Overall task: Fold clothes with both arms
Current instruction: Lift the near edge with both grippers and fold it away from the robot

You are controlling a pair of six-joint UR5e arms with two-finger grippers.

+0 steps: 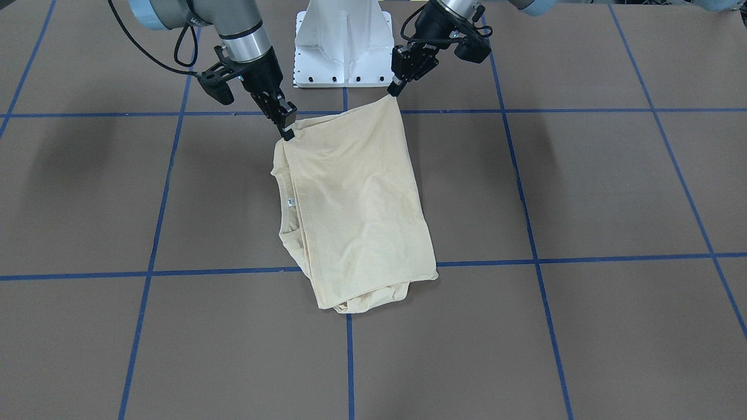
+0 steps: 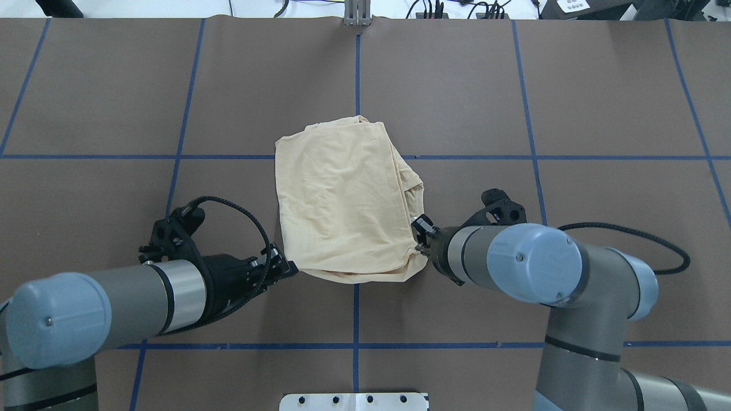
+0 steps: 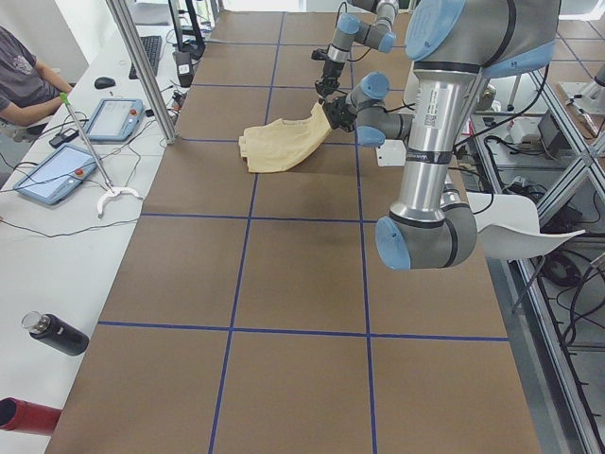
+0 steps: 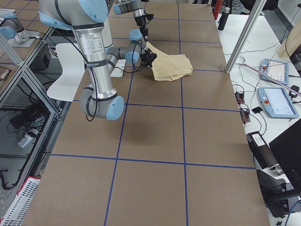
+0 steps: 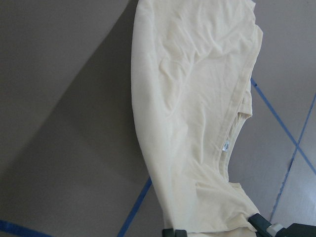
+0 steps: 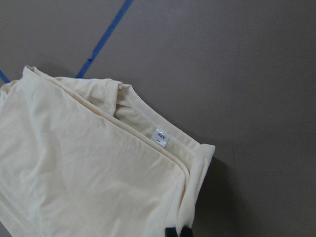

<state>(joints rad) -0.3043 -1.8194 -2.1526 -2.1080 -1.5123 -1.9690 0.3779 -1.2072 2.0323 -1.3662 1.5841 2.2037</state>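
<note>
Pale cream-yellow thin shirt (image 1: 362, 204) looks mostly folded, black left hand (image 1: 394, 89) and right hand (image 1: 286, 133) each clamped onto a corner, maybe 1 fold left.

A: How many shirts?
B: One shirt (image 1: 356, 204).
A: Arms?
B: Two: left arm (image 2: 114, 302), right arm (image 2: 531, 262). One gripper each, so two: left gripper (image 1: 395, 87), right gripper (image 1: 286, 132).
A: And the rest?
B: One white base (image 1: 343, 44). On the side bench two pendants, the far pendant (image 3: 113, 119) and the near pendant (image 3: 52, 175). Two bottles, a black bottle (image 3: 57, 334) and a red bottle (image 3: 26, 416). One keyboard (image 3: 151, 52), one mouse (image 3: 104, 82), one person (image 3: 24, 76).
</note>
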